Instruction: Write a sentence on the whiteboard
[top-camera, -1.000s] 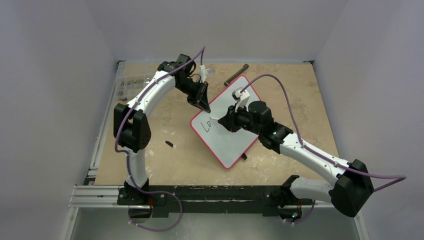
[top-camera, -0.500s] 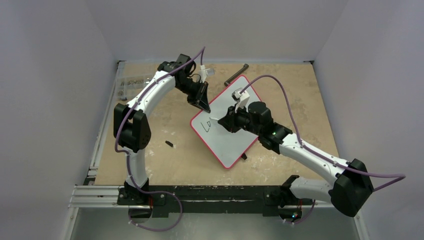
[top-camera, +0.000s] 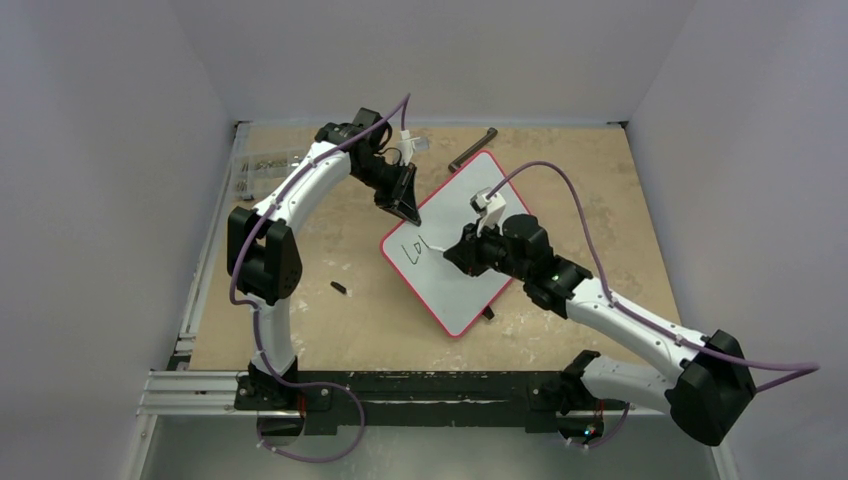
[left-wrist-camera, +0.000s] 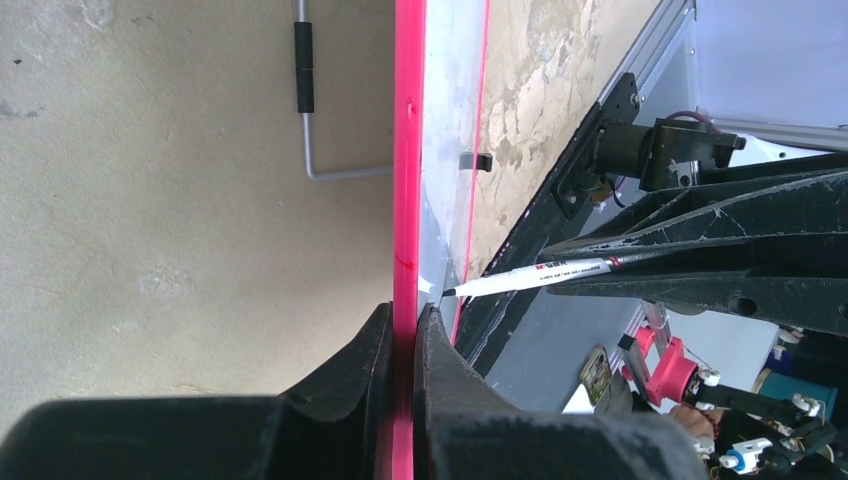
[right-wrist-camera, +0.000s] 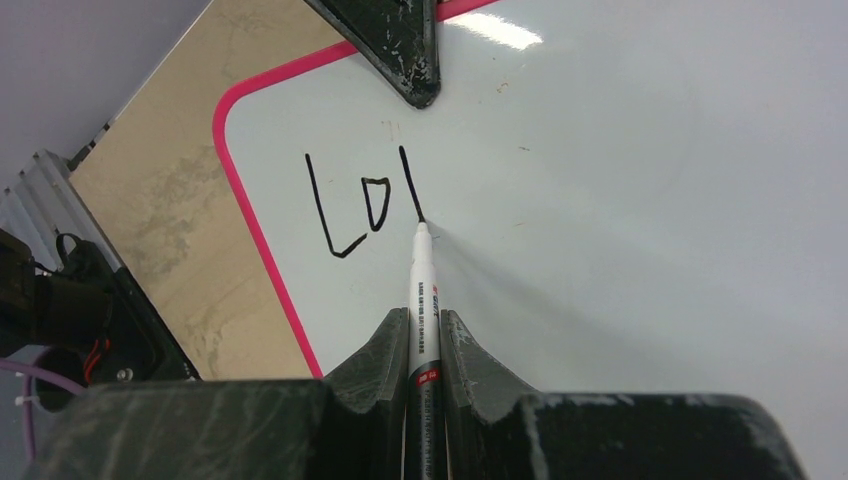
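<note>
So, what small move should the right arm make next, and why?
Probably a short stroke away from the Lo, to complete an L: the marker in the right gripper rests its tip at the bottom of a single slanted stroke beside Lo, and the left gripper clamps the whiteboard rim.

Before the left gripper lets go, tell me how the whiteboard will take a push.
The whiteboard is probably stiff: its rim runs straight in the left wrist view. Loose on the table, it would likely slide or pivot once the left gripper releases. Its glossy face looks slippery.
</note>
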